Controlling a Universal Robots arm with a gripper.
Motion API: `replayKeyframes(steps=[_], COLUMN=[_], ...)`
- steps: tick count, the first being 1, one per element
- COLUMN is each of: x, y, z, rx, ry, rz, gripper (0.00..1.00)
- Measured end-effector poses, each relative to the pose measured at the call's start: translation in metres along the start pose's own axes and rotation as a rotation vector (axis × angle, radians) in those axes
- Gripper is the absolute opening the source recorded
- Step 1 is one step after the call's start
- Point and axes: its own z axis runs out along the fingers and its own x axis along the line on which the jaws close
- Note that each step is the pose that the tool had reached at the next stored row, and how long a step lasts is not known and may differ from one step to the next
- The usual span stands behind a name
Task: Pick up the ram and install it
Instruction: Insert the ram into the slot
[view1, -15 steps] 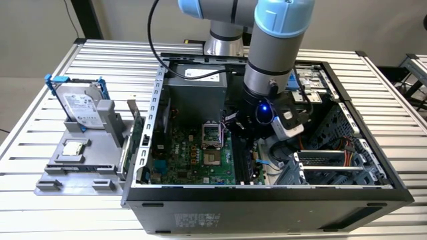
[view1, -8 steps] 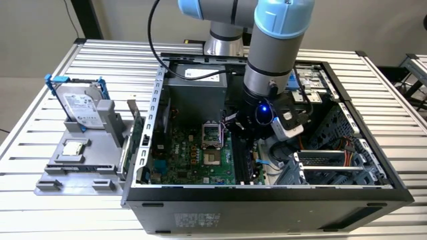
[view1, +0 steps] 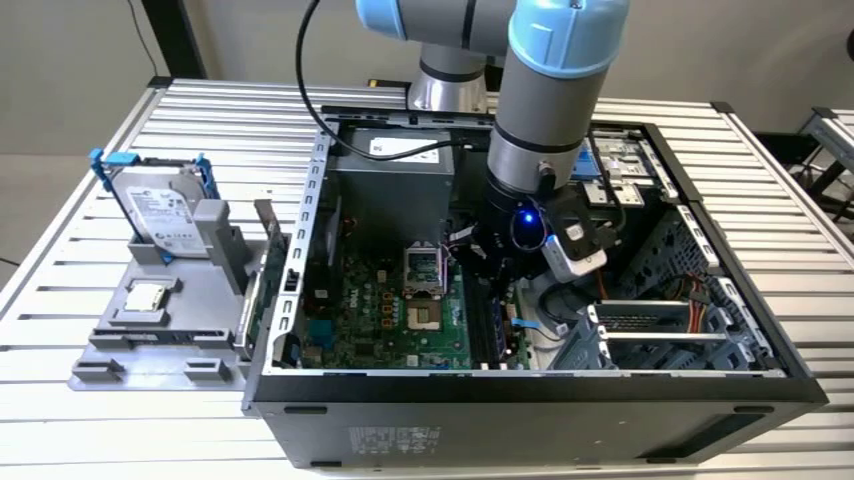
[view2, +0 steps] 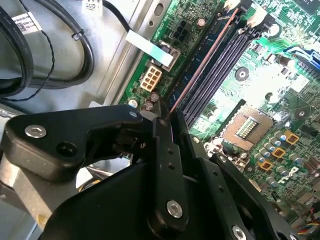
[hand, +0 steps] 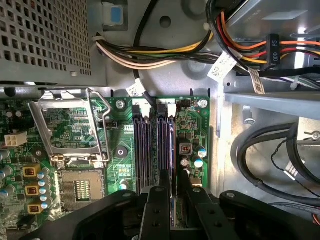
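The ram (view2: 200, 65) stands on edge along the black memory slots (hand: 150, 150) of the green motherboard (view1: 387, 310), showing as a thin line in both wrist views. My gripper (hand: 173, 192) reaches down inside the open computer case (view1: 534, 388), its black fingers (hand: 156, 210) closed on the near end of the ram (hand: 173, 165). In the exterior view the gripper (view1: 501, 285) hangs over the slots beside the motherboard's right edge. The ram's lower edge and the slot under it are hidden by the fingers.
An open processor socket (hand: 77, 187) with its raised metal frame lies beside the slots. Bundled cables (hand: 165, 52) and black hoses (hand: 265, 165) run close by. Outside the case, a grey tray (view1: 134, 345) holds a silver hard drive in a blue bracket (view1: 160, 205) and a square processor chip (view1: 144, 297).
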Motion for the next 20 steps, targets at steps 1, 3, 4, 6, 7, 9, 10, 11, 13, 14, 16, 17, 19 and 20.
replayKeyframes(steps=[1,3,4,6,7,9,10,11,13,14,16,17,19,20], x=[0.0,-0.0002,-0.0003,-0.0005,-0.0006,-0.0007,-0.0007,-0.0007,-0.0007,-0.0007,-0.0007,-0.0007,-0.0007,-0.0007], y=[-0.0002,-0.0008,-0.0012,-0.0019,-0.0022,-0.0026,-0.0026,-0.0026,-0.0026,-0.0026,-0.0026,-0.0026,-0.0026,-0.0026], z=[-0.0014,-0.0102,-0.0145,-0.0238,-0.0275,-0.0319,-0.0323,-0.0323,-0.0323,-0.0323,-0.0323,-0.0324,-0.0323,-0.0324], rx=[0.0007,0.0002,0.0003,0.0004,0.0003,0.0002,0.0003,0.0001,0.0,0.0,0.0,0.0001,0.0,0.0], ry=[0.0009,0.0019,0.0022,0.0024,0.0025,0.0026,0.0026,0.0026,0.0026,0.0026,0.0026,0.0026,0.0026,0.0026], rz=[0.0,0.0,0.0,0.0,0.0,0.0,0.0,0.0,0.0,0.0,0.0,0.0,0.0,0.0], gripper=[1.0,1.0,1.0,1.0,1.0,1.0,1.0,1.0,1.0,0.0,0.0,0.0,0.0,0.0])
